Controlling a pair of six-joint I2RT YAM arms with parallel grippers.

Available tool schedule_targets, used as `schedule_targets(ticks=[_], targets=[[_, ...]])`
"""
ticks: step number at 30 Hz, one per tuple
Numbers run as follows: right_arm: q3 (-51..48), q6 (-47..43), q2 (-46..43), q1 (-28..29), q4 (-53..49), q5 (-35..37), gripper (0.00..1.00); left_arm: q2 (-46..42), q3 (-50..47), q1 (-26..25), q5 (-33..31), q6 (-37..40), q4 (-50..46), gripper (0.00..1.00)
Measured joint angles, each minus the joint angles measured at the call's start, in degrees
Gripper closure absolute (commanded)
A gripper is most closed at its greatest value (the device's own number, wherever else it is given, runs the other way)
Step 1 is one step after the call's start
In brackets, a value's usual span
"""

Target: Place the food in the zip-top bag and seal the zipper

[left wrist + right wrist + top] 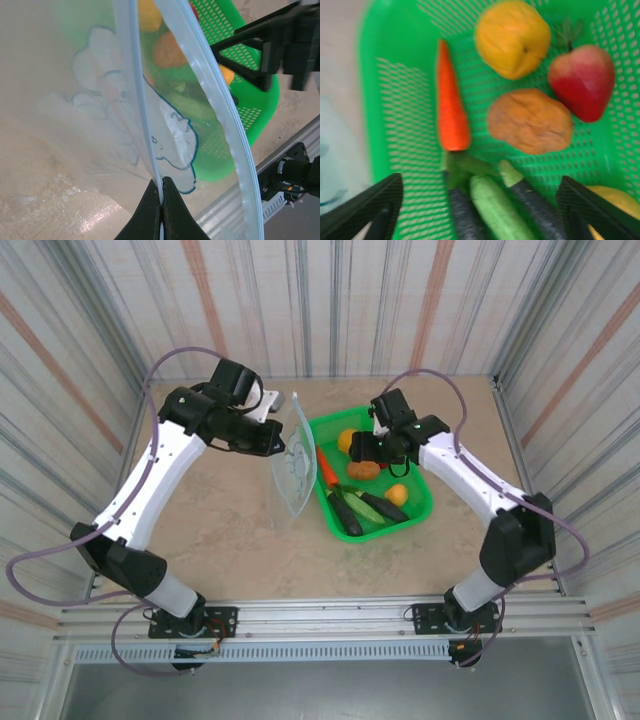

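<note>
Green mesh basket [420, 512] sits on the bench [230, 530] w/ the food in it. Carrot [451, 112] lies along its 9 o'clock wall, yellow fruit [512, 37] at 12, red fruit [583, 82] at 2 (from above, the arm covers it). Lumpy orange fruit [530, 121] is in the middle, cucumber [495, 207] and dark long pieces [535, 205] toward 6, and a small orange fruit [397, 494] at approx 4.

Zip-top bag [293, 460] hangs just beside the basket, at its 9 o'clock, btwn the arms. Left end effector [161, 192] is pressed together, pinching one lip of the zipper [142, 100]; the other lip bows away, mouth agape. Right end effector [480, 182] hangs over the basket, fingers spread wide above the lumpy orange fruit.

Left wrist view shows basket and fruit through the clear plastic; right wrist view is blurred.
</note>
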Motion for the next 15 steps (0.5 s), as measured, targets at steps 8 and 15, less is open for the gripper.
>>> schedule_targets(ticks=[8,15], targets=[[0.33,-0.9,10.6,-0.26,1.68,3.32,0.01,2.69,0.17,-0.94,-0.48,0.42,-0.52,1.0],[3.3,1.01,17.22,-0.57,1.75,5.03,0.01,2.67,0.0,-0.98,-0.5,0.42,-0.79,1.0]])
